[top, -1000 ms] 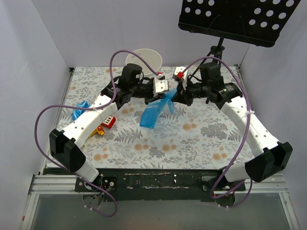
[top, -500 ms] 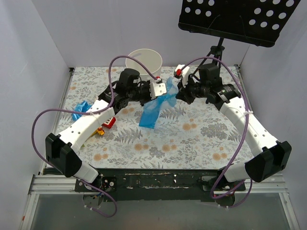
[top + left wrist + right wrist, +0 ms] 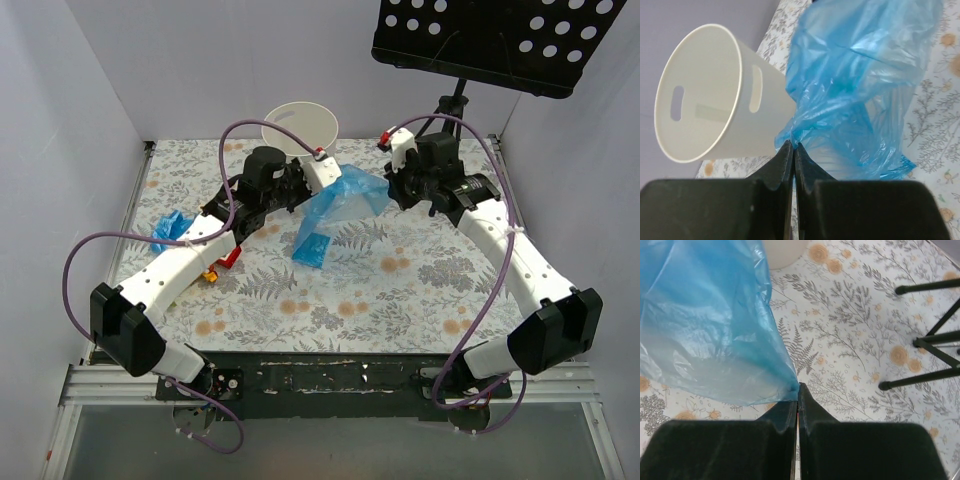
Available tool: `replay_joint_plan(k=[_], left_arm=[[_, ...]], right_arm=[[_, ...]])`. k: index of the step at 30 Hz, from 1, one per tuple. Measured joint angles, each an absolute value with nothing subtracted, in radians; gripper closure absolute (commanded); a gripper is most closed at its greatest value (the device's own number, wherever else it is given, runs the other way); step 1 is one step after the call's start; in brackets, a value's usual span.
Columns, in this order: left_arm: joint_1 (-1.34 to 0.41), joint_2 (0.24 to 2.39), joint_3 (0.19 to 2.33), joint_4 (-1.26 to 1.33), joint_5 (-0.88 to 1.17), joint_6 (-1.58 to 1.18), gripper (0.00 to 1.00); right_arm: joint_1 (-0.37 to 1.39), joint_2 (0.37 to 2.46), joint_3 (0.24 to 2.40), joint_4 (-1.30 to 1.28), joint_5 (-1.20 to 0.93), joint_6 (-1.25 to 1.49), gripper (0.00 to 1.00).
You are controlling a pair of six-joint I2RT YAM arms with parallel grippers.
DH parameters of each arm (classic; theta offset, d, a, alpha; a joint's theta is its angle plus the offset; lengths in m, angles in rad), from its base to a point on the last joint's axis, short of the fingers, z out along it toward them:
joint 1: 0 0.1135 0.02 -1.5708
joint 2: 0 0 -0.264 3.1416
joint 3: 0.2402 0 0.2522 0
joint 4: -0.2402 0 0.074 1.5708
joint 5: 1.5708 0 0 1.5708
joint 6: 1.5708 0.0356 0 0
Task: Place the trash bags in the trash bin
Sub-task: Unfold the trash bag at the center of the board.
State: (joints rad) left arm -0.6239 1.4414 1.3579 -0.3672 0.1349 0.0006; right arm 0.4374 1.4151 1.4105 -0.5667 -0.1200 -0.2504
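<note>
While we are holding one trash bag [image 3: 350, 197] aloft between both arms, the left pincer [image 3: 793, 148] is clenching a gathered edge of the blue film, its two fingers pressed together on the plastic. The right pincer [image 3: 798, 388] is likewise clamping a corner of the same bag, with its fingers meeting on the film. We are spreading the sheet between the two pincers above the far middle of the worktop [image 3: 400, 290]. A denser, folded part of the bag is hanging down toward the worktop's centre; we cannot tell whether its lowest end is touching the surface.

The trash bin [image 3: 302, 124] is standing upright near the far edge, slightly left of centre and just behind the left pincer, with its mouth facing upward. In the left wrist view the bin is showing two slot-shaped handle holes below its rim, and the bag is hanging just beside its wall, wholly outside the bin.

A second trash bag [image 3: 170, 230] is lying crumpled near the left edge, beside the left arm. Small toy blocks [image 3: 226, 258] are resting just beside that arm's forearm, on its near side. A music stand [image 3: 490, 40] is standing toward the far right corner, its black legs resting on the worktop beyond the right pincer.
</note>
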Motion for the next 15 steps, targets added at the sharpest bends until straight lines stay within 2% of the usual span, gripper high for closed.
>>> replay_joint_plan(k=[9, 10, 13, 15], left_arm=[[-0.627, 1.438, 1.343, -0.286, -0.038, -0.057, 1.00], [-0.627, 1.438, 1.343, -0.283, -0.043, -0.065, 1.00], [-0.628, 1.438, 1.344, -0.282, -0.038, -0.091, 1.00], [-0.627, 1.438, 1.351, -0.292, -0.029, -0.111, 1.00]], right_arm=[[0.334, 1.416, 1.401, -0.582, -0.086, -0.183, 0.99], [0.324, 1.416, 1.396, -0.582, -0.088, -0.182, 0.96], [0.309, 1.416, 1.391, -0.594, -0.155, -0.208, 0.65], [0.303, 1.409, 1.391, -0.603, -0.261, -0.250, 0.50]])
